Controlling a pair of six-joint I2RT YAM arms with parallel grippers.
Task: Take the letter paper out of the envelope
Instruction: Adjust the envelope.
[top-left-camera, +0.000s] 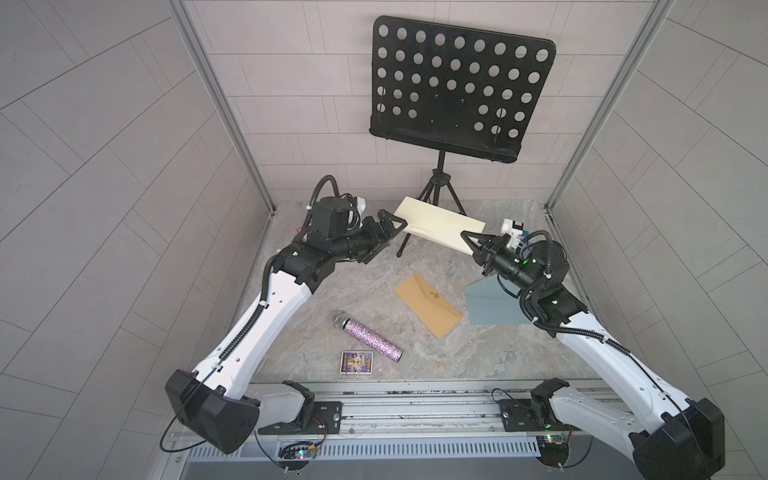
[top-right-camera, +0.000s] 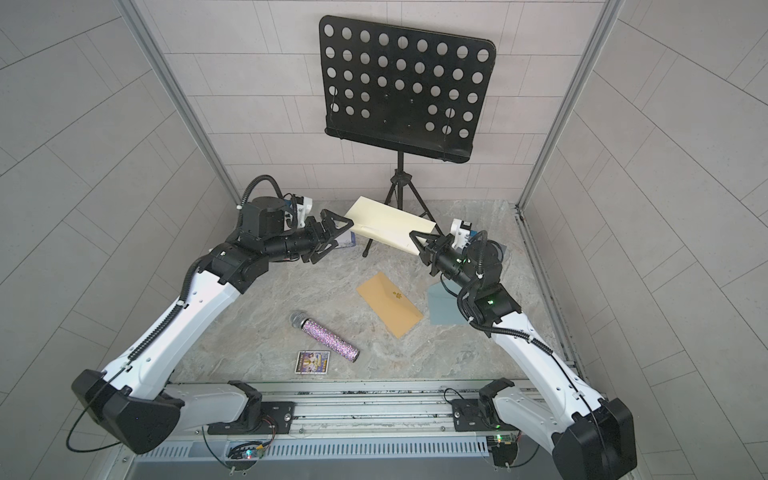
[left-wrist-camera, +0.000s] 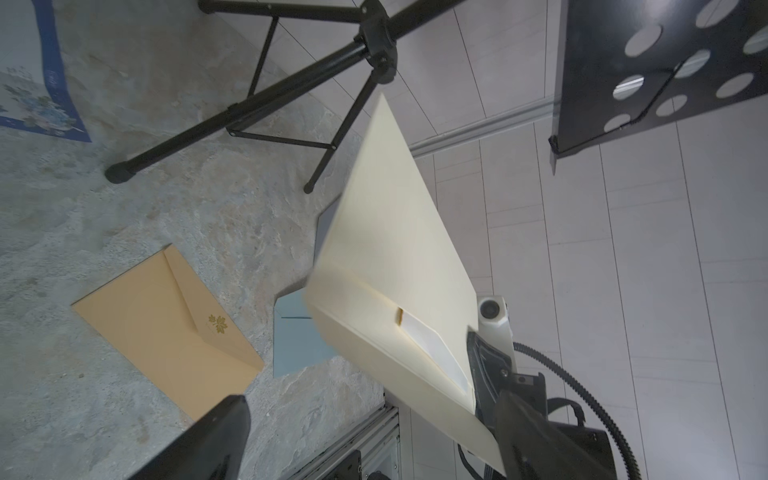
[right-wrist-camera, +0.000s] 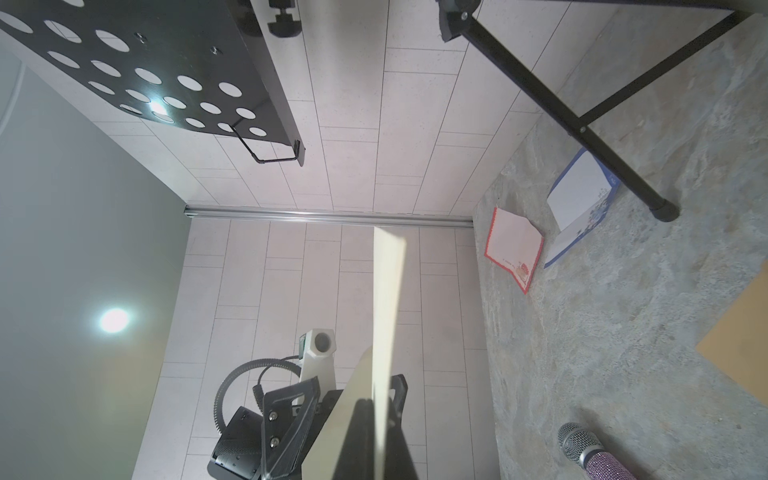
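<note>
Right claw (top-left-camera: 468, 244) pinching cream envelope (top-left-camera: 436, 224), left claw (top-left-camera: 390, 240) spread at other end, letter paper (left-wrist-camera: 432, 345) visible only from left wrist

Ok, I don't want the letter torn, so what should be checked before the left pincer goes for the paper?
1. Right pincer shut on the cream envelope: ok.
2. Envelope lifted off the table: ok.
3. Left pincer open, holding nothing: ok.
4. White letter paper showing at the envelope's opening: ok, seen in the left wrist view.
5. Left pincer lined up with that paper: cannot tell.
6. Envelope apart from the music stand legs: cannot tell.
</note>
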